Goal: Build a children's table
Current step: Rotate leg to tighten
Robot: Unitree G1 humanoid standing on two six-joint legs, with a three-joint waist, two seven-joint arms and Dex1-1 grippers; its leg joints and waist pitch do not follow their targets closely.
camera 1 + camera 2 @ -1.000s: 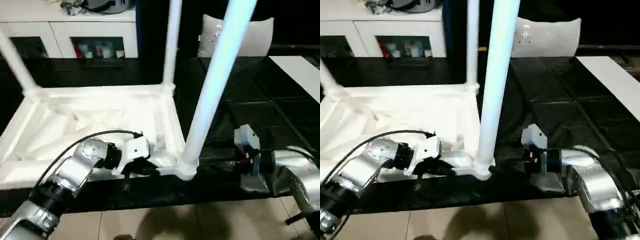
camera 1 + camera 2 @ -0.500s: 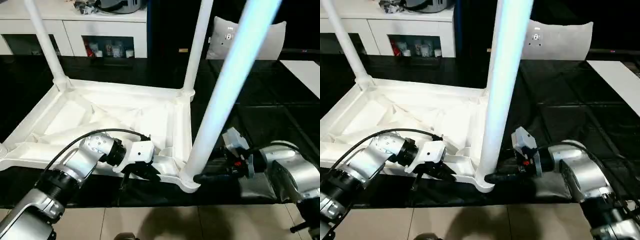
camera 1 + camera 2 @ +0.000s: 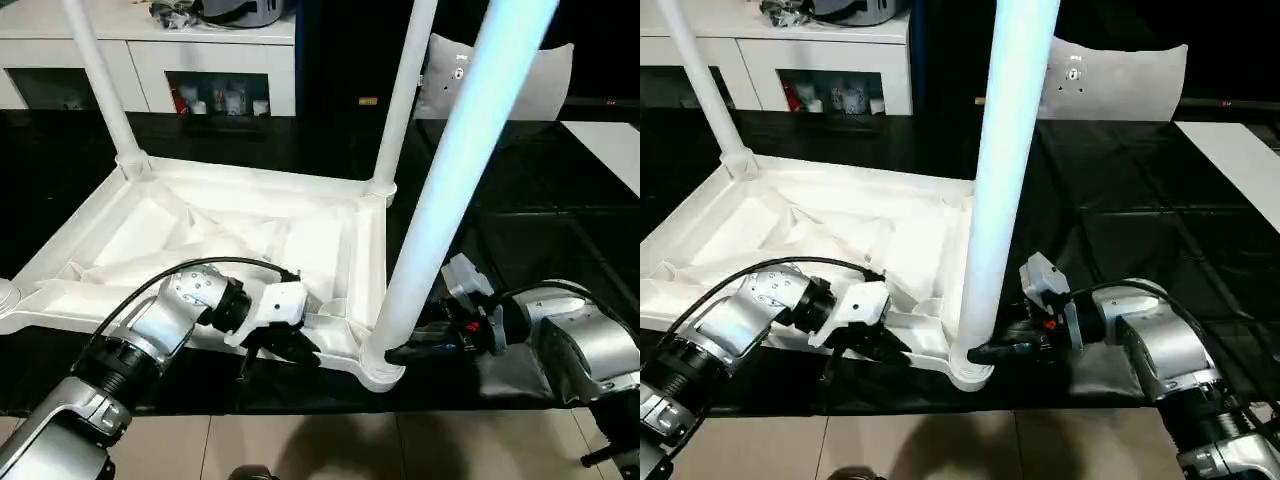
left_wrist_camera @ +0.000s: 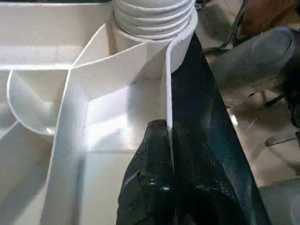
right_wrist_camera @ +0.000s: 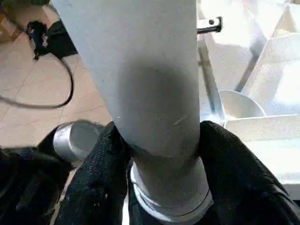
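Both sets of jaws are busy at the near corner of the upside-down table top (image 3: pixel 250 225), which lies on a black cover on a raised table. The left gripper (image 3: pixel 290 345) has its jaws pinched together on the thin edge wall of the top. The right gripper (image 5: pixel 157 154) has its jaws wrapped around the bottom of the near leg (image 3: pixel 450 190), one finger on each side.

That leg stands in its corner socket (image 3: pixel 378 368). Two more legs (image 3: pixel 100 80) stand at the far corners.

The plastic looks light and hard, and likely smooth and slippery. The leg is long, so holding it low down, close to the socket, should stop it wobbling.

The left wrist view shows the screw rings at the foot of the leg. The head views show most of the table top instead.
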